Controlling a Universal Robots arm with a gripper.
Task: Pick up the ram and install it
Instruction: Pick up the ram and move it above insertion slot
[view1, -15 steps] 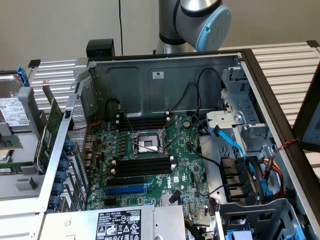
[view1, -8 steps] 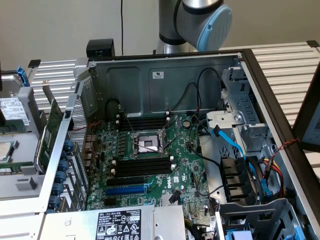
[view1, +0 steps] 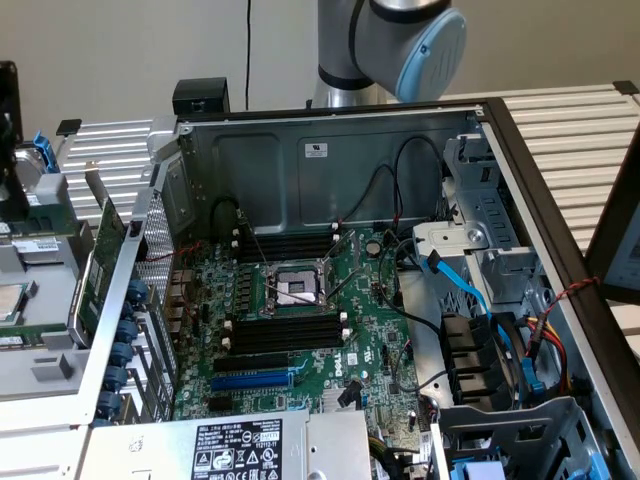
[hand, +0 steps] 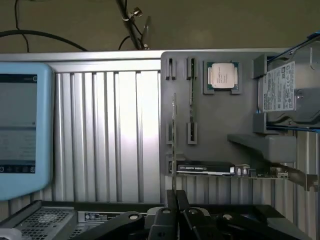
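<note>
Ram pinched on edge in the hand, close by the rim of the open case.

My hand (hand: 176, 200) is pressed almost together around the middle of the ram (hand: 173, 145). The ram runs out from the fingertips as a thin edge-on strip, just by the case rim (hand: 55, 206) and in front of the grey holder (hand: 220, 120). My worry is the small grip: the stick could twist in the pinch or clip that rim. The black memory slots (view1: 285, 335) also sit beside loose cables (view1: 400, 345) that could snag it. Farther off, the expansion card (hand: 205, 169), processor (hand: 222, 75) and hard drive (hand: 287, 90) crowd the holder. The slatted desk (hand: 110, 130) beside it offers open room, as far as the blue-framed screen (hand: 20, 130).
</note>
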